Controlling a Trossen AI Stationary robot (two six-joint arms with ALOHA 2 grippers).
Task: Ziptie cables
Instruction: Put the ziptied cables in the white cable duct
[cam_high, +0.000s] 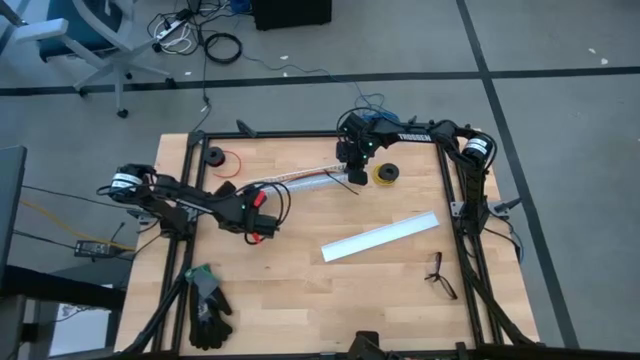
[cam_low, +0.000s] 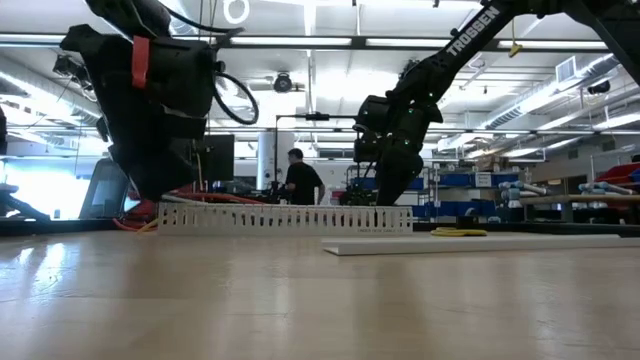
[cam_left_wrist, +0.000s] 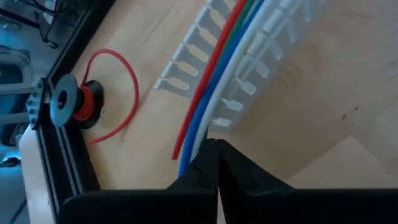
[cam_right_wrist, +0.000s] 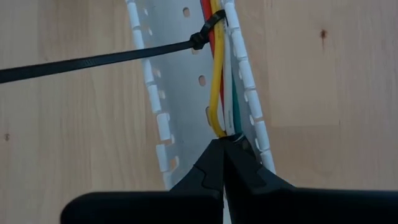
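Where cables (cam_right_wrist: 217, 93) lie, slotted channel (cam_right_wrist: 180, 81), ziptie (cam_right_wrist: 93, 61) looped

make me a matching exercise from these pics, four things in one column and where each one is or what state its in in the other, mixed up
Things:
1. ziptie
2. cables
3. red wire spool
4. black gloves

Places or states:
A. at the table's near left corner, away from both arms
B. looped around the wires, long tail sticking out sideways
C. lying in the white slotted channel, ends pinched by the left tool and right tool
D. beside the black frame rail, a loose strand curling off it

Pairs: 1-B, 2-C, 3-D, 4-A
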